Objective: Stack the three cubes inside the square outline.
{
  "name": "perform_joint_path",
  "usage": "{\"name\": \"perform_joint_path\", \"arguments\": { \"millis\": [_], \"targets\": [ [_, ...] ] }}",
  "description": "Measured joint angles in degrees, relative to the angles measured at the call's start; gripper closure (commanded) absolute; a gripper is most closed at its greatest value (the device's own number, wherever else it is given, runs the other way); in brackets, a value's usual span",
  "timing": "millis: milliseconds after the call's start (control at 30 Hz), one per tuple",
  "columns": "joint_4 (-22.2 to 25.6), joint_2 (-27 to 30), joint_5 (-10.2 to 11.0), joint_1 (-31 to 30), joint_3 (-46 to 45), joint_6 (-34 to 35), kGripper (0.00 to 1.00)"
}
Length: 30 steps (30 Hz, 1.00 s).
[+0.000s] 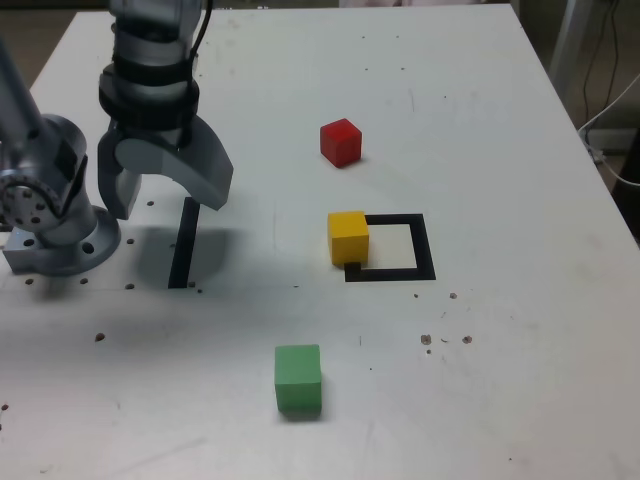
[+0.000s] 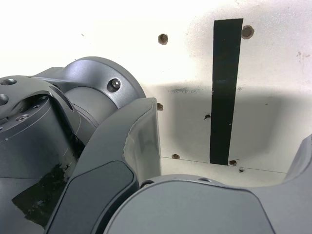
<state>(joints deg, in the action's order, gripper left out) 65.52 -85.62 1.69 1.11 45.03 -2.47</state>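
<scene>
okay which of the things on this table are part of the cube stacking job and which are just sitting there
Part of the job:
red cube
yellow cube, overlapping the outline's edge
green cube
square outline
gripper, open, empty

Just lying about:
straight black tape strip
dark specks and small holes on the table

The dark grey gripper hangs over a white table speckled with small brown marks, just above a plain black tape strip. Farther from it toward the exterior view's right lie a red cube, a yellow cube on the black square outline with its white inside, and a green cube. The arm's base beside the gripper is silver-grey metal.
</scene>
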Motion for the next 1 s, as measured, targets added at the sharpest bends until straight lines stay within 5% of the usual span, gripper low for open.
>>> {"name": "perform_joint_path", "arguments": {
  "millis": [667, 1000],
  "targets": [
    [1.0, -0.4, 0.4, 0.0, 2.2, 0.1, 0.01],
    [3.5, -8.6, 3.0, 0.5, 15.4, -0.3, 0.01]
  ]
}}
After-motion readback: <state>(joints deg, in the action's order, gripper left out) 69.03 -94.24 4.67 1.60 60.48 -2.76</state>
